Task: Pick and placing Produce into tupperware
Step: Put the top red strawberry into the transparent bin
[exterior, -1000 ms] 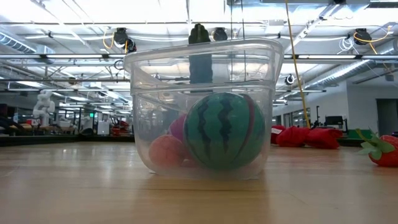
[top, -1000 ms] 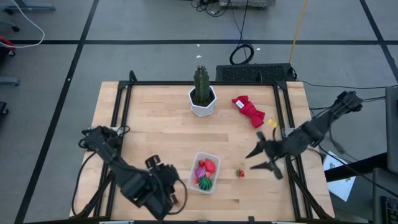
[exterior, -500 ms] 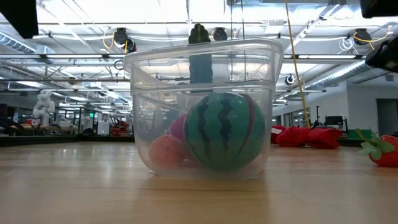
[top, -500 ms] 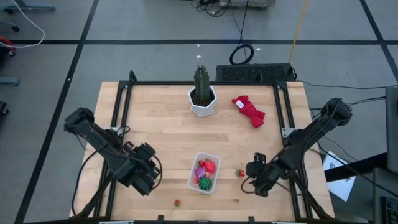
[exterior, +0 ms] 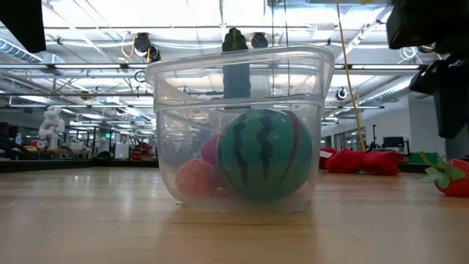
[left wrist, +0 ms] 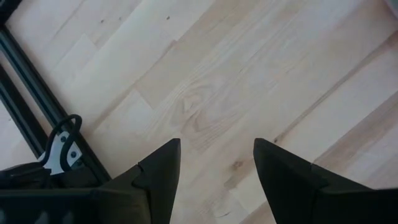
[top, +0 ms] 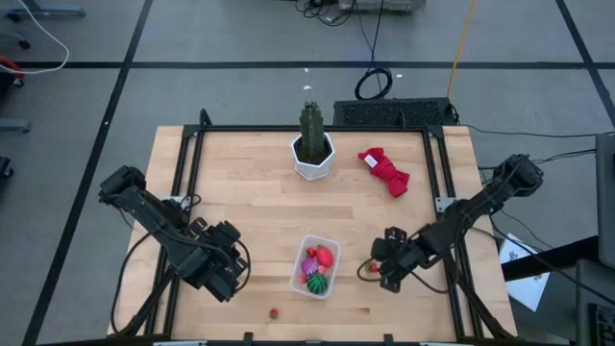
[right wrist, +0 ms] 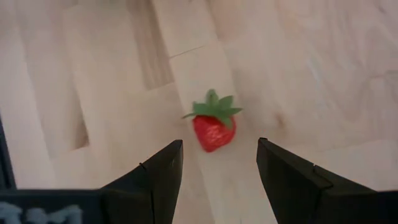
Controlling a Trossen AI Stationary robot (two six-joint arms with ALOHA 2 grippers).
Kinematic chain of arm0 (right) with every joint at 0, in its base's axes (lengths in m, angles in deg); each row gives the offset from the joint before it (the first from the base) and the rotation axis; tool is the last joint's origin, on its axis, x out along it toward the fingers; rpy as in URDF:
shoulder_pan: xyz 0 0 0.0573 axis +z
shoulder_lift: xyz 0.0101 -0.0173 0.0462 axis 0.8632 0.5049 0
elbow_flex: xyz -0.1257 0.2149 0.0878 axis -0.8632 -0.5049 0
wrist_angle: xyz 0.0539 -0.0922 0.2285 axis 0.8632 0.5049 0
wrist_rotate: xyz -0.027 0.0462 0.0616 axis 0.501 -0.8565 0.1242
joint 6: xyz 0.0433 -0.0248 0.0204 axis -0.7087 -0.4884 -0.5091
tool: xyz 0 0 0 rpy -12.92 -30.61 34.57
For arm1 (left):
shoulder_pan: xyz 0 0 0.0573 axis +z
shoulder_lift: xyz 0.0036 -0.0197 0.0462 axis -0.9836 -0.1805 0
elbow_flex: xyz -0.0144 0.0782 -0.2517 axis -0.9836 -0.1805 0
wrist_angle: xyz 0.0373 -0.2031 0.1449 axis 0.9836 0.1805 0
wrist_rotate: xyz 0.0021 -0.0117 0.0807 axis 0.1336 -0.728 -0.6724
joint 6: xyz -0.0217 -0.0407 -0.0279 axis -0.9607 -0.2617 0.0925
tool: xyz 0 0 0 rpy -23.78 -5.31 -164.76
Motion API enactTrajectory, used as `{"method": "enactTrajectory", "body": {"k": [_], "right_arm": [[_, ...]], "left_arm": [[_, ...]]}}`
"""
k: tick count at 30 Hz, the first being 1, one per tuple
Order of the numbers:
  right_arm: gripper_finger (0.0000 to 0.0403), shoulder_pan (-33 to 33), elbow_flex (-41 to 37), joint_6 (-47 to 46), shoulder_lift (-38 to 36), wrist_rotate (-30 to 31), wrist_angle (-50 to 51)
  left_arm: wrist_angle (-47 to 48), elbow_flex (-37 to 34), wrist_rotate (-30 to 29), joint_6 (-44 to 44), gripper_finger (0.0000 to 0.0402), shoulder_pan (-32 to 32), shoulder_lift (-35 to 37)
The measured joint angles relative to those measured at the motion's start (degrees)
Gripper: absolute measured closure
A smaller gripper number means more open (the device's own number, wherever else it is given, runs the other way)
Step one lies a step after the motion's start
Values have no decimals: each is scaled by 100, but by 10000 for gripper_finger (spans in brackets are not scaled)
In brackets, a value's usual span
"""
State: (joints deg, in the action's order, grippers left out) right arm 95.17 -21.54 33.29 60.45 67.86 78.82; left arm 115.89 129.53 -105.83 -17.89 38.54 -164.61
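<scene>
The clear tupperware stands on the wooden table near its front edge. It holds a green striped ball, a red piece and a purple piece. A small strawberry lies on the wood just right of it. My right gripper hangs open above the strawberry, one finger on either side and clear of it. Another tiny red bit lies by the near edge. My left gripper is open over bare wood, left of the tupperware.
A cactus in a white hexagonal pot stands at the far middle, with a red cloth bundle to its right. Black frame rails run along the table's left and right sides. Bare wood lies between the pot and the tupperware.
My left gripper has drawn back from the near edge beside the tupperware toward the table's left; the tiny red bit now shows where it was. My right gripper has come down and leftward over the strawberry, tipping to point downward. Both stay open.
</scene>
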Motion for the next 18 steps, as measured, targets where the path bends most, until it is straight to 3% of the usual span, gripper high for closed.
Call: {"method": "enactTrajectory", "body": {"k": [7,18], "right_arm": [[206,-208,2,-299,119,-29,38],[206,-404,2,-89,969,-308,-245]], "left_arm": [[0,0,-2,4,192,0,0],[4,0,-103,70,192,0,-2]]}}
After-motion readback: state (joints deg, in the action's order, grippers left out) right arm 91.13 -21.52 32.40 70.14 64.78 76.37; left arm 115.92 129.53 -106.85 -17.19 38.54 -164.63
